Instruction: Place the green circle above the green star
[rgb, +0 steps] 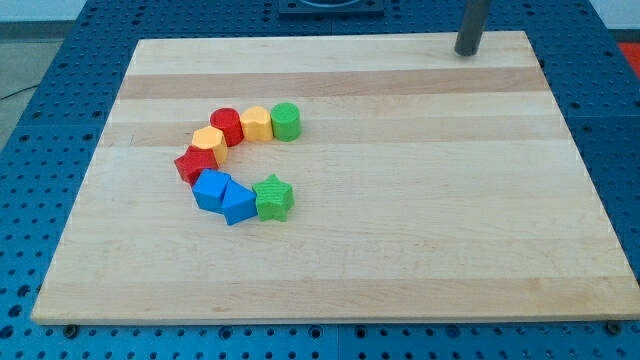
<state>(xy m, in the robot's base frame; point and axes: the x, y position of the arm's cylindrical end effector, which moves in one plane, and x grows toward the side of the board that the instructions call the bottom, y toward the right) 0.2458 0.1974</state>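
Green circle (286, 120) far left-below my tip (466, 52)

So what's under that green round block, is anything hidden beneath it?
The green circle sits directly on the wooden board, a yellow block touching it. Its underside is covered, so nothing beneath shows.

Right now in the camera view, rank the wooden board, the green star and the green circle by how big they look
1. wooden board, by far the largest.
2. green star and green circle: they look about alike; the star sits nearer the view's bottom, so I won't rank them.
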